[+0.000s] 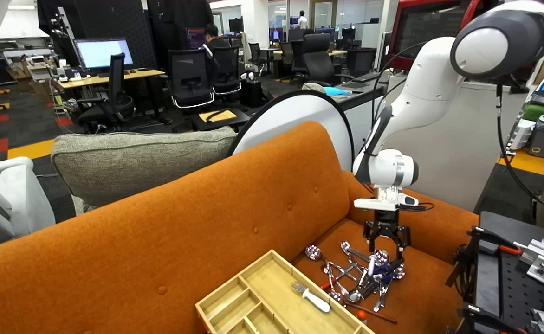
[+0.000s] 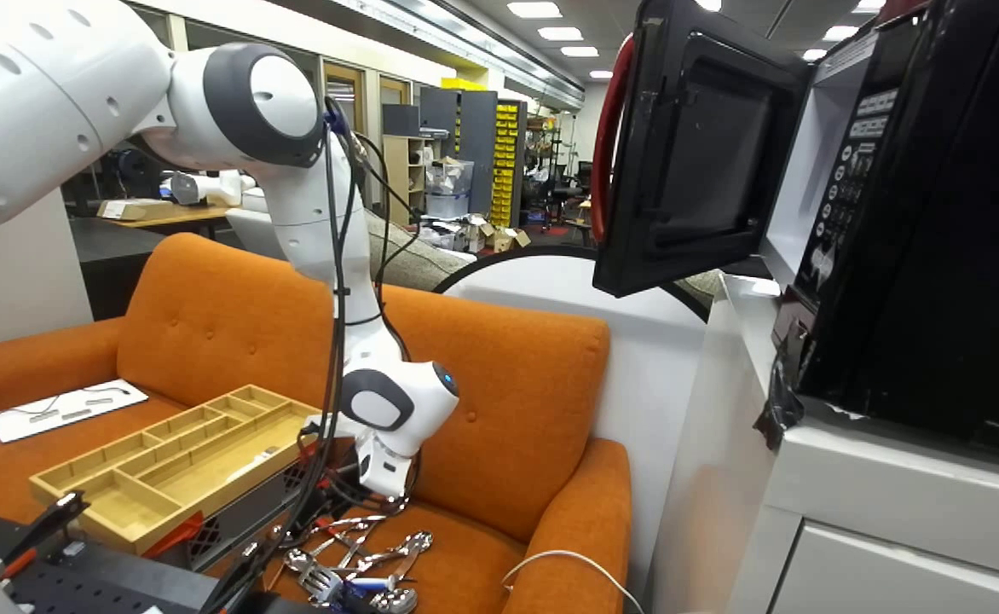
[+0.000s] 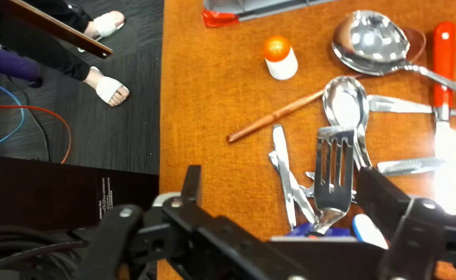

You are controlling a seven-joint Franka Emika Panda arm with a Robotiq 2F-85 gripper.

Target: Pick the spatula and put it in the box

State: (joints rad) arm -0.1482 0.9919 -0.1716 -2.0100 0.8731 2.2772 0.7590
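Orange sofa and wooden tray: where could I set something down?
In the wrist view, the seat is bare between its left edge, the orange-capped container and the brown stick. The tray has room in its wide compartment, beside the white-handled utensil. Below the claw it's crowded: the slotted spatula lies among other cutlery.

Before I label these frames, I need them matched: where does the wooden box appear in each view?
In an exterior view: wooden box, bottom centre, cut off by the edge.
In an exterior view: wooden box, lower left.
Wrist view: not in it.
Shared landmark: orange sofa, in all three.
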